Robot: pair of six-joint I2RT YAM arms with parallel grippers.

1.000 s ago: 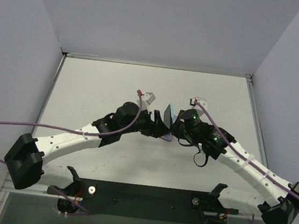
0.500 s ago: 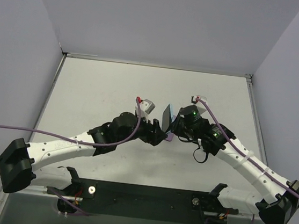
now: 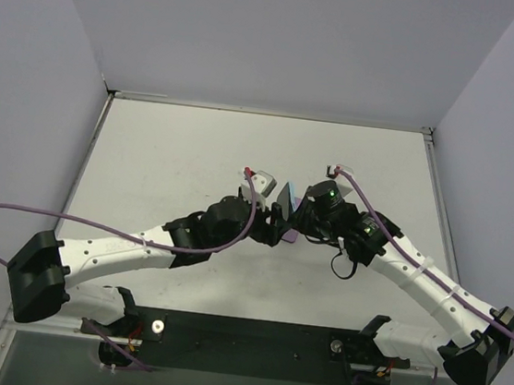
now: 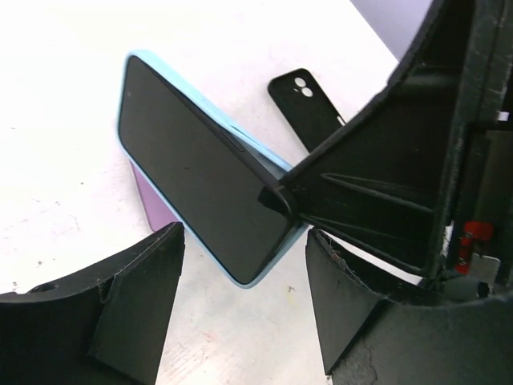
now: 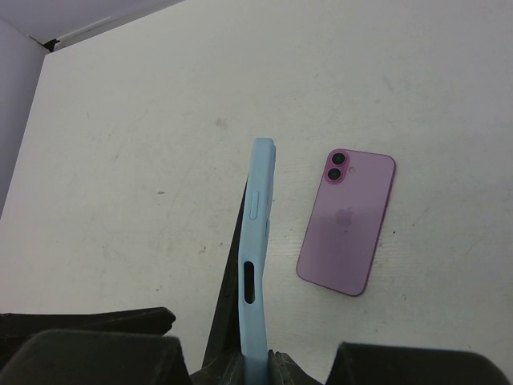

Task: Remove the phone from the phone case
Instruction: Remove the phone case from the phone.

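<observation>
Left jaws nearer case [image 5: 258, 208], pink phone [image 5: 346, 224] below

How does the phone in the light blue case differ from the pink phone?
The phone in the light blue case is held on edge in the right pincer; the pink phone lies flat on the table. The cased one shows its dark screen; the pink one, its back. Both are rectangular.

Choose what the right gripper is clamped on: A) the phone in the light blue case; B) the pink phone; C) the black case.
A: the right gripper pinches the lower end of the phone in the light blue case, held on edge, while the pink phone lies flat on the table.
</observation>
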